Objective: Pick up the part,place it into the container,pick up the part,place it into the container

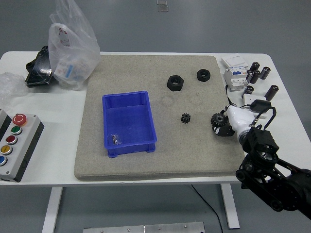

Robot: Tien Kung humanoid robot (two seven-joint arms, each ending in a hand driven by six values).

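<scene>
1. Reaching in from the table's near right corner, my right hand (228, 121) sits at the right edge of the grey mat (146, 165), its fingers curled about a black gear (218, 120). I judge this to be a grasp forming or just made; whether the gear is off the mat yet I cannot tell.
2. Just left of it a smaller gear (185, 118) lies loose on the mat, apart from my fingers, likely the other part to fetch.
3. Left again, the blue container (129, 124) stands open on the mat's left half, a small dark item (115, 139) in its near corner. Bare mat lies between gear and bin, so the path looks free, provided I pass over the small gear.
4. Farther back, two black nuts (176, 82) sit toward the mat's far right corner, clear of that path.
5. Beside my wrist, along the table's right edge, a breaker (234, 77) and black cylinders (257, 73) crowd close; I should lift straight up first.
</scene>
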